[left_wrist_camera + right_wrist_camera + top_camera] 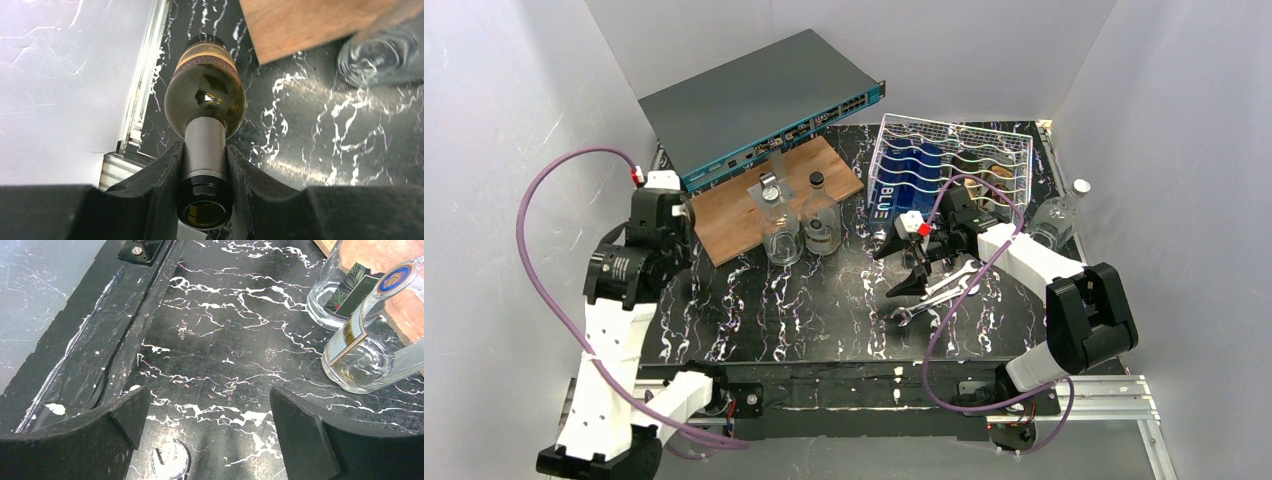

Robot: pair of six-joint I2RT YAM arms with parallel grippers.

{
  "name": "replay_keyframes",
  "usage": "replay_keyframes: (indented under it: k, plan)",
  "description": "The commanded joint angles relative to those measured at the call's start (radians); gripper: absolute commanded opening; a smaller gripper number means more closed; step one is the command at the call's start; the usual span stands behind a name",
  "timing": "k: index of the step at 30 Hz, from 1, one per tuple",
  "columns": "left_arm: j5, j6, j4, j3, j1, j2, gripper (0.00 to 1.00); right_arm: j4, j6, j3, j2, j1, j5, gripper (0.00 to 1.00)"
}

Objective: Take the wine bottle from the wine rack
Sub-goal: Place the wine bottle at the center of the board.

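Olive-green wine bottle (205,95), neck in tight left hand (205,150); right hand (209,399) spread wide, empty.

The near middle of the surface (804,310) lies open. Glass bottles (782,238) and a board (739,205) block the far middle, a wire rack (886,160) the far right.

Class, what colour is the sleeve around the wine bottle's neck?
Silver-grey sleeve on the olive-green wine bottle; clearest in the left wrist view.

Robot lab — white-walled booth (504,100)
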Motion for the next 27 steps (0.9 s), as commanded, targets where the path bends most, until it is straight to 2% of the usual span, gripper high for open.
replay_keyframes:
  k: [1,7,16,22,27]
  plan:
    - [0.003,0.016,0.184,0.013,0.119,0.049,0.00,-0.073,-0.074,0.045,0.001,-0.003,-0.050,0.98]
    - [0.085,-0.070,0.171,0.144,0.215,0.218,0.00,-0.132,-0.138,0.058,0.010,-0.001,-0.058,0.98]
    - [0.196,-0.310,0.138,0.276,0.417,0.385,0.00,-0.228,-0.245,0.071,0.007,-0.001,-0.065,0.98]
    - [0.195,-0.381,0.113,0.384,0.482,0.483,0.00,-0.266,-0.290,0.078,0.002,-0.001,-0.066,0.99]
    - [0.234,-0.460,0.024,0.505,0.532,0.612,0.00,-0.282,-0.312,0.078,-0.003,-0.001,-0.059,0.98]
